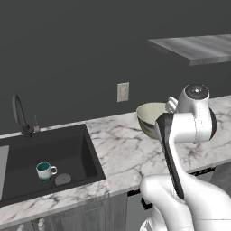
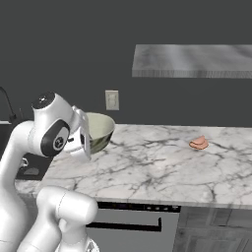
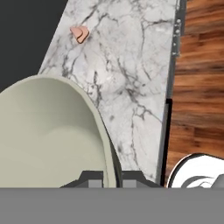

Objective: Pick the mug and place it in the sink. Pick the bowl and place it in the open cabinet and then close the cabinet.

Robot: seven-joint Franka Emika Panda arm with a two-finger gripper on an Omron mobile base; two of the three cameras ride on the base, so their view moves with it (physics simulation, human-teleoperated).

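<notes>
The small white mug [image 1: 45,170] with a teal inside stands upright in the black sink [image 1: 72,144], beside the round drain. My gripper [image 3: 111,180] is shut on the rim of the large cream-green bowl [image 3: 48,135], one fingertip inside the wall and one outside. The bowl [image 1: 150,116] hangs tilted over the marble counter beside my forearm, and I cannot tell whether its base touches the top. From the right, the bowl [image 2: 101,129] shows its olive inside next to the gripper [image 2: 85,134]. A grey wood-grain slab [image 2: 192,61] juts out high on the right.
A dark arched faucet [image 1: 20,115] stands behind the sink. A wall outlet [image 1: 122,92] sits above the counter. A small pink-orange object [image 2: 199,142] lies on the marble to the right. The counter's front edge [image 3: 168,87] drops to a wooden floor.
</notes>
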